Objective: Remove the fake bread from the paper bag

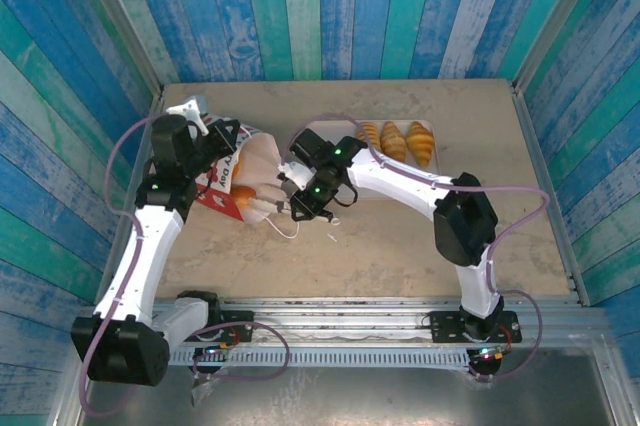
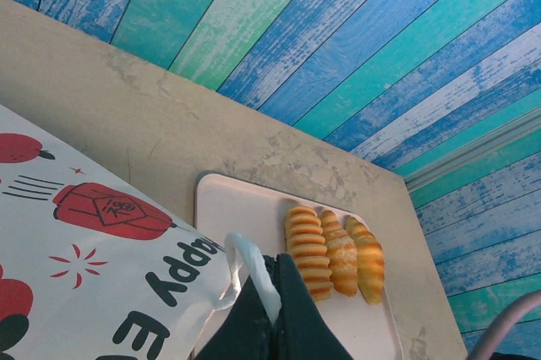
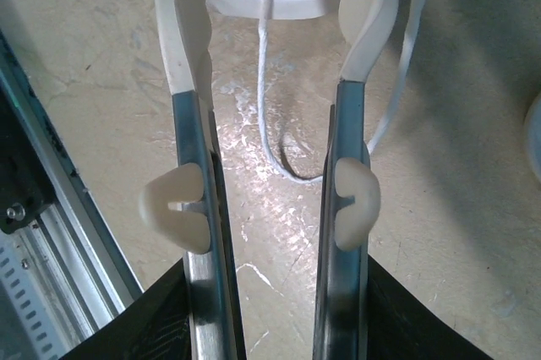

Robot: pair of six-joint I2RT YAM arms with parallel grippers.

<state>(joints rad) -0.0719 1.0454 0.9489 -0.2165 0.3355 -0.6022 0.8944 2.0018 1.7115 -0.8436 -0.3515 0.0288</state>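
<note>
Pinching the bag point(image 1: 255, 161) rim at upper left, left gripper point(image 1: 222, 134) is clamped tight. One bread point(image 1: 243, 196) peeks out at the bag's mouth. Right gripper point(image 1: 283, 208) sits there, fingers partly open, nothing held. Three rolls point(image 1: 395, 141) lie on the tray point(image 2: 241, 208), upper right.

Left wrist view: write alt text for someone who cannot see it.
The left gripper pinches the white edge of the paper bag, printed with red figures and black letters. Beyond it, three ridged golden rolls lie side by side on a pale tray.
</note>
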